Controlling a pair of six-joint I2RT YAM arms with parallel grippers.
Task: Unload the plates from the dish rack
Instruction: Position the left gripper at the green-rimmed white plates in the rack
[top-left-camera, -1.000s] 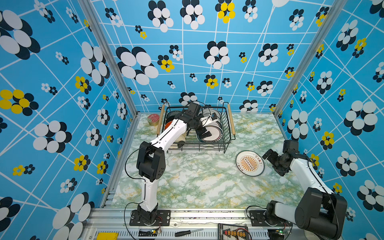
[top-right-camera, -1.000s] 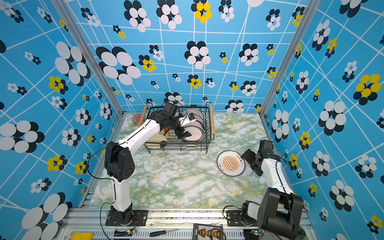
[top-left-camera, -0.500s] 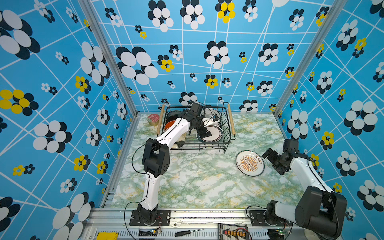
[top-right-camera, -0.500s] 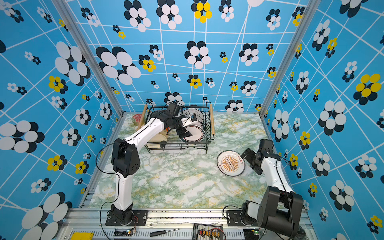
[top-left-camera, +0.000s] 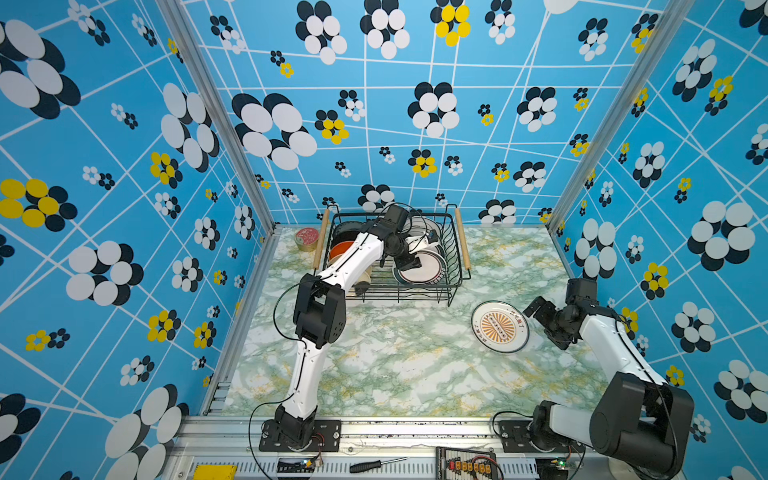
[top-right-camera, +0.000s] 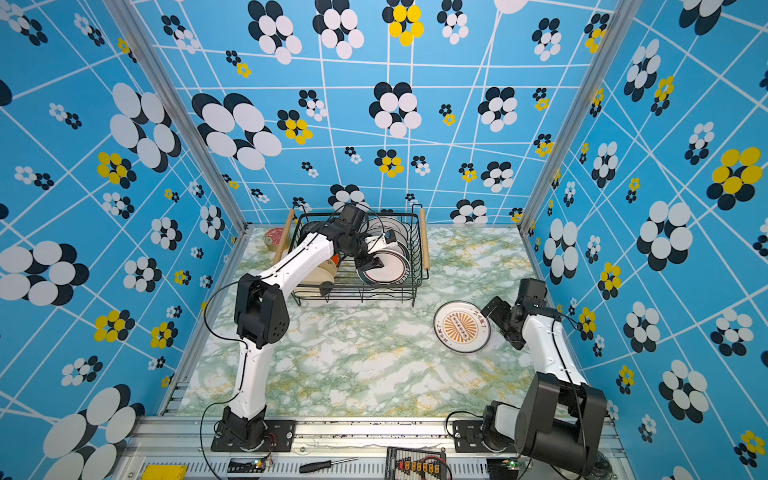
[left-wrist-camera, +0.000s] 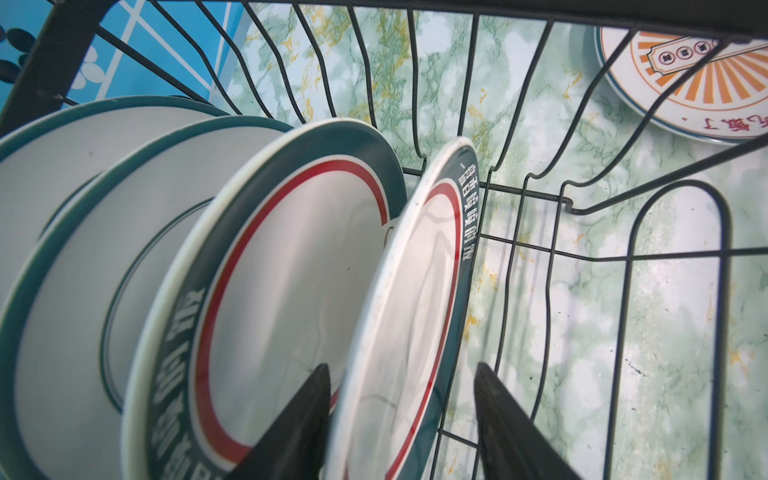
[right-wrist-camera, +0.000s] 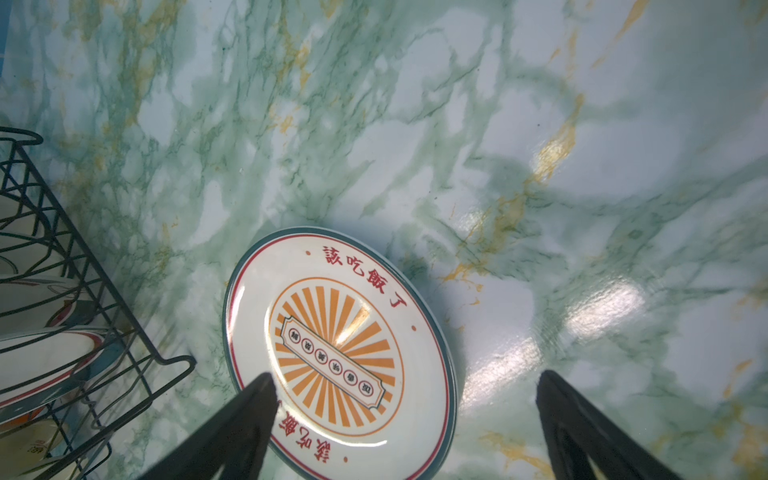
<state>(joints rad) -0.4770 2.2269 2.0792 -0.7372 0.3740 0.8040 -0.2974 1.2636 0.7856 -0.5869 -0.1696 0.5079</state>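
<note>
Left claw (left-wrist-camera: 400, 365): inside the dish rack, about half open. Its two fingers stand on either side of the front plate's rim. A gap shows at one finger, so I judge there is no firm hold yet.
Right claw (right-wrist-camera: 405, 374): spread wide and empty, hanging just beside the sunburst plate.
Desk (top-left-camera: 395, 365): green marbled top, carrying everything.
Dish rack (top-left-camera: 415, 293): black wire basket with wooden handles, at the far edge of the desk.
Plates (left-wrist-camera: 137, 266): a row of large white ones on edge in the wire slots, leaning close together. Smaller orange, cream and dark ones fill the rack's other side in both top views.
Front plate (left-wrist-camera: 415, 291): nearest the rack's front wall, tilted, with a red ring and a dark lettered rim.
Sunburst plate (top-left-camera: 500, 327): already out, lying flat on the desk, well apart from the rack.
Tin (top-left-camera: 306, 239): red-lidded, beside the rack's left handle, not part of the job.
Risk, neighbour: one finger sits in the narrow space behind the front plate. Closing or twisting could push the next plate over.
Risk, slip: the hold is on a glazed rim only, so the plate may swing or slide out on lifting.
Risk, snag: a slanted pull could catch the plate's lower edge in the wires and drag the rack.
</note>
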